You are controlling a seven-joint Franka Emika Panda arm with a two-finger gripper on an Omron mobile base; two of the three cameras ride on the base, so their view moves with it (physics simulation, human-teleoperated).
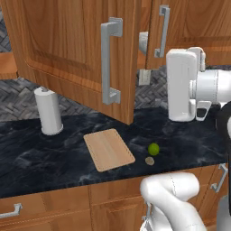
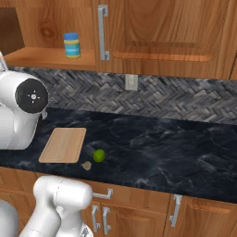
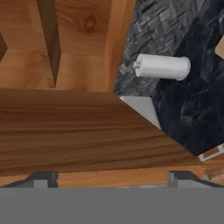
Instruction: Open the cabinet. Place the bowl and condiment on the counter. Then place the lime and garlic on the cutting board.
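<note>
The cabinet's left door [image 1: 76, 49] stands swung wide open, its grey bar handle [image 1: 111, 61] facing me. On the open shelf stands the condiment [image 2: 71, 45], a blue-lidded yellow jar. A pale grey patch [image 1: 143, 43] shows in the gap behind the door; I cannot tell whether it is the bowl. The lime [image 1: 154, 149] and the garlic [image 1: 150, 160] lie on the counter [image 1: 54, 158], just right of the cutting board [image 1: 108, 149]. My gripper [image 3: 111, 181] is open, its fingertips [image 3: 41, 178] wide apart close to a brown wood panel, with nothing between them.
A white paper-towel roll [image 1: 48, 111] stands at the left of the counter, also in the hand view [image 3: 162, 66]. The right cabinet door [image 2: 166, 32] is closed. A wall outlet [image 2: 132, 82] sits on the herringbone backsplash. Drawers and low doors run below the counter.
</note>
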